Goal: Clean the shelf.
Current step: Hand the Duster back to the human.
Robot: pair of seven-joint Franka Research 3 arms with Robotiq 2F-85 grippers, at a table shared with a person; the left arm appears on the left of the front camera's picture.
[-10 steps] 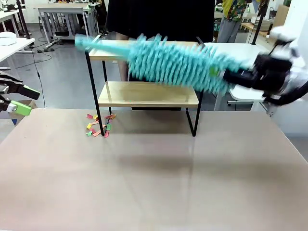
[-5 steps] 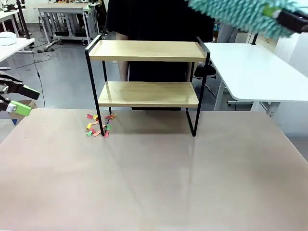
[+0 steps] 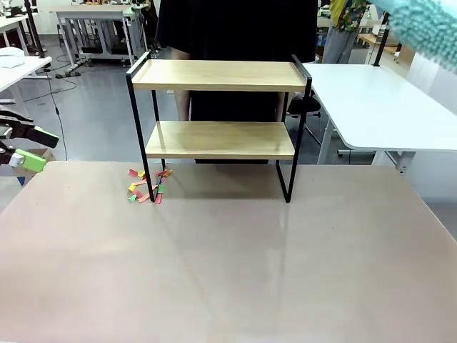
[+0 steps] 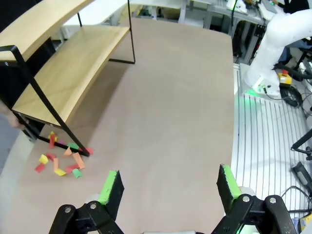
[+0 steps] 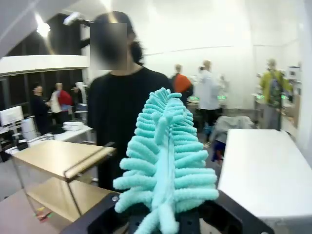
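The shelf stands at the table's far side, both light wooden boards bare in their black frame. Small coloured paper scraps lie on the table by its front left leg. High at the top right hangs a teal fluffy duster. In the right wrist view my right gripper is shut on the duster, which stands up in front of the camera, with the shelf lower left. My left gripper waits open at the left edge. Its wrist view shows the gripper open above the table, near the scraps and the shelf.
A person in black stands right behind the shelf. A white table adjoins at the right. The brown tabletop spreads in front of the shelf. The right arm's white base rises beyond the table edge.
The duster, which was held in front of the shelf's top board a second ago, has swung up and to the right, away from the shelf into the top right corner. The left gripper has not moved.
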